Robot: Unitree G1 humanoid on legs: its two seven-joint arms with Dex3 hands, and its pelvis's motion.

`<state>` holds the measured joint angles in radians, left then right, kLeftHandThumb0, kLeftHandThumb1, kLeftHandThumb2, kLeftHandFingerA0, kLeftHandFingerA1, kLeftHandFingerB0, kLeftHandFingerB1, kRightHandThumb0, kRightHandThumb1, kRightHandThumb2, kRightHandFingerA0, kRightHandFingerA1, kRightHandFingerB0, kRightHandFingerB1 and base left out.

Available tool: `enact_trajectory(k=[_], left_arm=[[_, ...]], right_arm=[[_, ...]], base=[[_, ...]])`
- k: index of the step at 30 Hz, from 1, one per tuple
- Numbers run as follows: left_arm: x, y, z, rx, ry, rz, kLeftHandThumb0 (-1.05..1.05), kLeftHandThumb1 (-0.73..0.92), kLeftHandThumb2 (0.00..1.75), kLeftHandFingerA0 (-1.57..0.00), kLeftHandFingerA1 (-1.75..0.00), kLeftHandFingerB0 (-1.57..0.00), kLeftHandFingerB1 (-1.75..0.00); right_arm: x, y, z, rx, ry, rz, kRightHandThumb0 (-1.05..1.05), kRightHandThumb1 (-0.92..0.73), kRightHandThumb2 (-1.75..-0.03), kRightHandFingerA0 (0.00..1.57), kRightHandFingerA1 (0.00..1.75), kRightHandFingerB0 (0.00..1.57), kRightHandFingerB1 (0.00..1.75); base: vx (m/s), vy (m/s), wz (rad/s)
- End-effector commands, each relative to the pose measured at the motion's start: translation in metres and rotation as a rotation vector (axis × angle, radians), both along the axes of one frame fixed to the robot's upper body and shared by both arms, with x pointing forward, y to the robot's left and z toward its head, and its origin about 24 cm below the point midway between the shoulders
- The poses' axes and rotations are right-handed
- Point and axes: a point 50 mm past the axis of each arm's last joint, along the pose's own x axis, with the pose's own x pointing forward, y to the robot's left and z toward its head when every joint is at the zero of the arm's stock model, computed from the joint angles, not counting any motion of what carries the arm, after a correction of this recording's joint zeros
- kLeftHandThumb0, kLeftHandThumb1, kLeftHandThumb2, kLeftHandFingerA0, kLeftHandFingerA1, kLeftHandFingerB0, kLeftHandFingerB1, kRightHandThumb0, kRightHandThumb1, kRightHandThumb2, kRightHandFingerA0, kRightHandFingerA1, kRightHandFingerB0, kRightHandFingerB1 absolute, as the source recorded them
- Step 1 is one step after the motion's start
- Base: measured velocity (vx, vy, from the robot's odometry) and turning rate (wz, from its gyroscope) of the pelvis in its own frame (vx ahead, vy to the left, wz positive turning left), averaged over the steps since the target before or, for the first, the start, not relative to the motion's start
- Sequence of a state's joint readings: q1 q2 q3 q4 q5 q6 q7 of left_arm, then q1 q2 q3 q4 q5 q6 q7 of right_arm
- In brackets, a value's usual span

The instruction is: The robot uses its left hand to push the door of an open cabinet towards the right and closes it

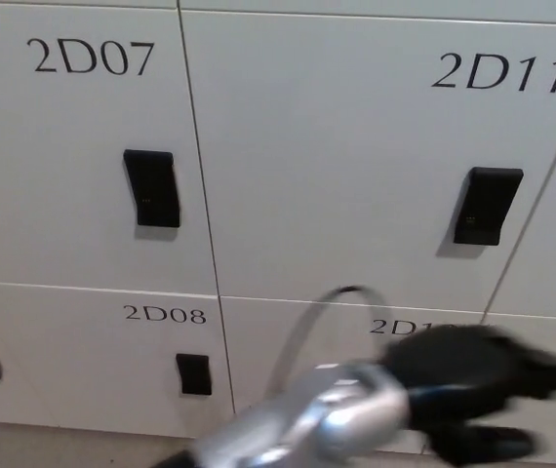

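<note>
Left of door 2D11 (356, 175): door 2D07 (73, 146), shut, black handle (151, 188) near its right edge; below that, door 2D08 (102, 361) with a small black handle (194, 374); door 2D11 itself shut, flush with its neighbours, black handle (489, 206) at its right side; below it, silver left forearm (297, 429) with a looping grey cable (307, 327); left hand (473, 390) low and right beneath 2D11, blurred, fingers apart, holding nothing
</note>
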<state>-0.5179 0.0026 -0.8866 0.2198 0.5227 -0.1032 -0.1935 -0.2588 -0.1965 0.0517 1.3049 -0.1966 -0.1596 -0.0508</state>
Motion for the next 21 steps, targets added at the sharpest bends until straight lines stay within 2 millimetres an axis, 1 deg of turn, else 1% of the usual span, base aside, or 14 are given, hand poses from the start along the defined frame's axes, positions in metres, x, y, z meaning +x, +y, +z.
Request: enact_trajectory(k=[1, 2, 3, 4, 6, 7, 8, 10, 11, 12, 15, 17, 18, 21], left_arm=[[-0.001, 0.168, -0.068, 0.035, 0.238, 0.466, -0.65, 0.90, 0.68, -0.34, -0.32, -0.29, -0.30], [-0.002, 0.172, -0.069, 0.037, 0.239, 0.477, -0.65, 0.90, 0.68, -0.34, -0.32, -0.29, -0.30], [-0.013, 0.217, -0.089, 0.098, 0.245, 0.633, -0.63, 0.87, 0.67, -0.35, -0.33, -0.32, -0.31], [-0.021, 0.238, -0.098, 0.126, 0.242, 0.710, -0.65, 0.74, 1.06, -0.32, -0.51, -0.19, -0.44], [-0.030, 0.257, -0.104, 0.149, 0.236, 0.782, -0.65, 0.74, 1.06, -0.32, -0.51, -0.19, -0.44], [-0.034, 0.271, -0.108, 0.135, 0.240, 0.858, -0.60, 0.85, 0.65, -0.38, -0.34, -0.35, -0.33], [-0.045, 0.301, -0.115, 0.073, 0.249, 1.042, -0.61, 0.68, 1.03, -0.39, -0.55, -0.27, -0.47], [-0.054, 0.320, -0.118, 0.015, 0.252, 1.175, -0.61, 0.68, 1.03, -0.39, -0.55, -0.27, -0.47], [-0.066, 0.341, -0.123, 0.004, 0.279, 1.308, -0.60, 0.86, 0.67, -0.38, -0.39, -0.36, -0.32], [-0.071, 0.348, -0.126, 0.009, 0.290, 1.351, -0.60, 0.86, 0.67, -0.40, -0.38, -0.36, -0.32], [-0.090, 0.363, -0.134, 0.012, 0.361, 1.432, -0.60, 0.82, 0.65, -0.41, -0.39, -0.38, -0.33], [-0.100, 0.370, -0.141, 0.052, 0.407, 1.465, -0.59, 0.82, 0.66, -0.37, -0.35, -0.34, -0.32], [-0.108, 0.375, -0.147, 0.077, 0.443, 1.510, -0.57, 0.81, 0.63, -0.41, -0.34, -0.33, -0.31], [-0.116, 0.382, -0.152, 0.026, 0.530, 1.593, -0.56, 0.82, 0.65, -0.43, -0.35, -0.33, -0.32]], right_arm=[[-0.002, -0.011, 0.003, 0.002, -0.010, -0.026, -0.51, -0.84, -0.65, 0.35, 0.36, 0.31, 0.33], [-0.002, -0.010, 0.003, 0.003, -0.008, -0.026, -0.51, -0.84, -0.65, 0.35, 0.36, 0.31, 0.33], [-0.004, -0.010, 0.002, -0.016, -0.002, -0.006, -0.50, -0.85, -0.65, 0.35, 0.37, 0.32, 0.33], [-0.005, -0.011, 0.002, -0.020, -0.001, 0.000, -0.49, -0.85, -0.65, 0.36, 0.38, 0.30, 0.33], [-0.006, -0.012, 0.002, -0.020, -0.002, 0.003, -0.49, -0.85, -0.65, 0.36, 0.38, 0.30, 0.33], [-0.005, -0.012, 0.002, -0.019, -0.003, 0.003, -0.49, -0.85, -0.65, 0.35, 0.37, 0.30, 0.33], [-0.003, -0.010, 0.002, -0.011, -0.004, 0.002, -0.48, -0.85, -0.65, 0.35, 0.38, 0.30, 0.33], [-0.003, -0.008, 0.002, -0.003, -0.005, 0.000, -0.48, -0.85, -0.65, 0.35, 0.38, 0.30, 0.33], [-0.004, -0.006, 0.001, -0.005, -0.002, 0.000, -0.49, -0.85, -0.65, 0.35, 0.38, 0.31, 0.33], [-0.005, -0.006, 0.000, -0.008, 0.000, 0.001, -0.55, -0.68, -0.98, 0.32, 0.52, 0.22, 0.46], [-0.008, -0.005, -0.002, 0.000, 0.000, -0.006, -0.55, -0.68, -0.97, 0.34, 0.53, 0.26, 0.47], [-0.010, -0.006, -0.002, -0.003, 0.006, 0.004, -0.54, -0.67, -0.98, 0.35, 0.53, 0.25, 0.47], [-0.010, -0.005, -0.002, 0.002, 0.001, 0.004, -0.50, -0.66, -0.98, 0.38, 0.54, 0.28, 0.48], [-0.009, -0.004, -0.002, -0.009, 0.005, 0.014, -0.50, -0.66, -0.99, 0.39, 0.54, 0.27, 0.48]], base=[[0.00, 0.000, 0.00], [0.00, 0.000, 0.00], [0.00, 0.000, 0.00], [0.00, 0.000, 0.00], [0.00, 0.000, 0.00], [0.00, 0.000, 0.00], [0.00, 0.000, 0.00], [0.00, 0.000, 0.00], [0.00, 0.000, 0.00], [0.00, 0.000, 0.00], [0.00, 0.000, 0.00], [0.00, 0.000, 0.00], [0.00, 0.000, 0.00], [0.00, 0.000, 0.00]])
